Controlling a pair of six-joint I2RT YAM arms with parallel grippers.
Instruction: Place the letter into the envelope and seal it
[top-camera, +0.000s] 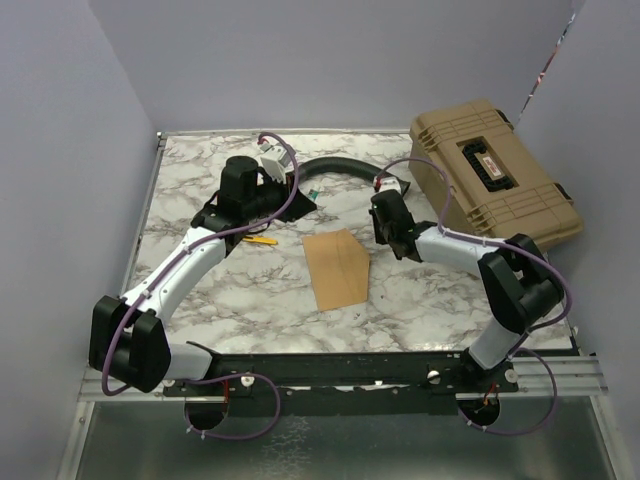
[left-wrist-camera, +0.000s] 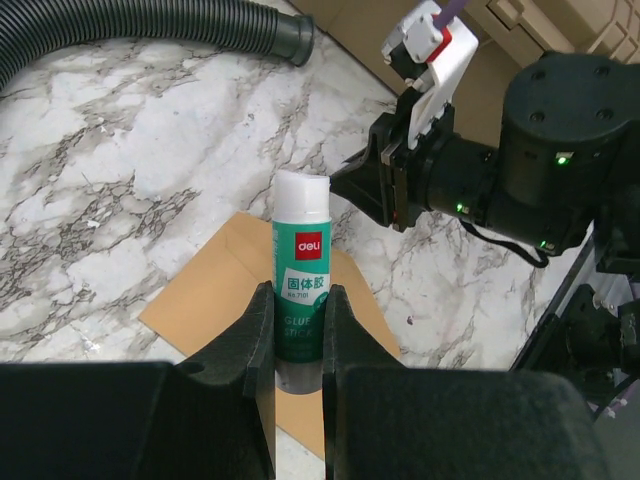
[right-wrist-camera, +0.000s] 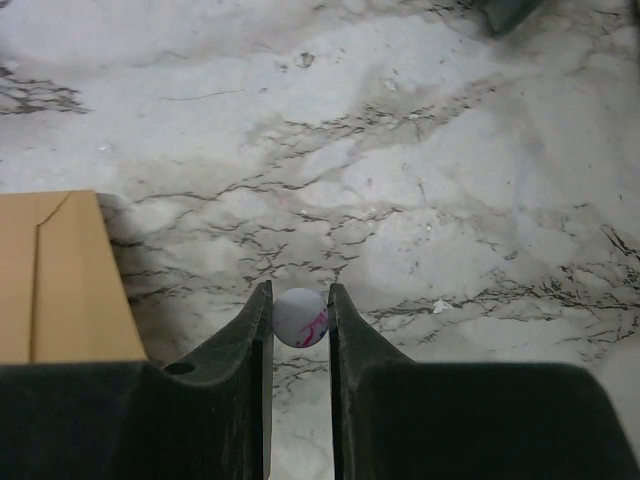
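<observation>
The brown envelope (top-camera: 337, 268) lies flat in the middle of the marble table; it also shows in the left wrist view (left-wrist-camera: 205, 300) and at the left edge of the right wrist view (right-wrist-camera: 60, 285). The letter does not show as a separate sheet. My left gripper (left-wrist-camera: 298, 300) is shut on a green and white glue stick (left-wrist-camera: 301, 265), held above the envelope's far edge. My right gripper (right-wrist-camera: 300, 300) is shut on a small white round piece with pink marks (right-wrist-camera: 300, 318), just above the table to the right of the envelope.
A tan hard case (top-camera: 495, 170) stands at the back right. A black ribbed hose (top-camera: 335, 165) curves along the back. A small yellow object (top-camera: 262, 240) lies left of the envelope. The right arm's wrist (left-wrist-camera: 500, 170) is close in front of the left gripper.
</observation>
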